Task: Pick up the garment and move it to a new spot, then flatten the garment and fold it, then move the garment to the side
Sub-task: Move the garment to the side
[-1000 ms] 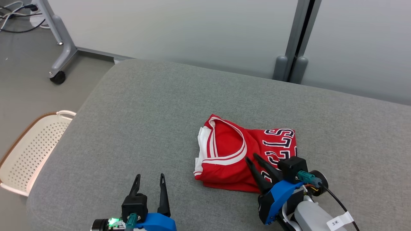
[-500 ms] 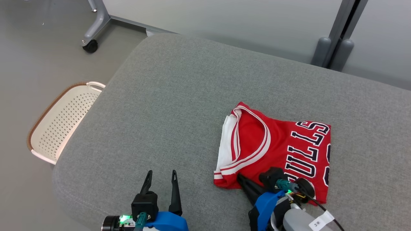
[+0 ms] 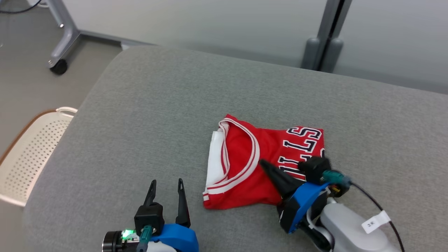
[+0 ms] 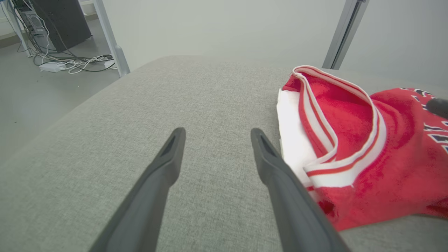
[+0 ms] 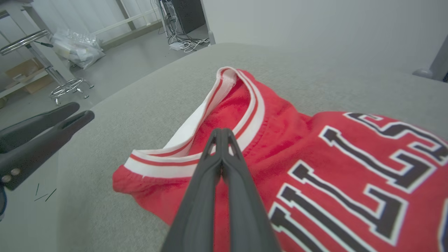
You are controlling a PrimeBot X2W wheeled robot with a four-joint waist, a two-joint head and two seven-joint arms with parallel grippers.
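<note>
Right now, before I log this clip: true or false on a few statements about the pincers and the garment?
1. The left pincer is open, over bare grey cushion. True.
2. The right pincer is spread wide. False: its fingers are pressed together, above the red jersey.
3. The red jersey lies in the white basket. False: it lies folded on the grey cushion; the basket sits off beside the cushion.
4. The jersey's lettering is dark with a white outline. True.
</note>
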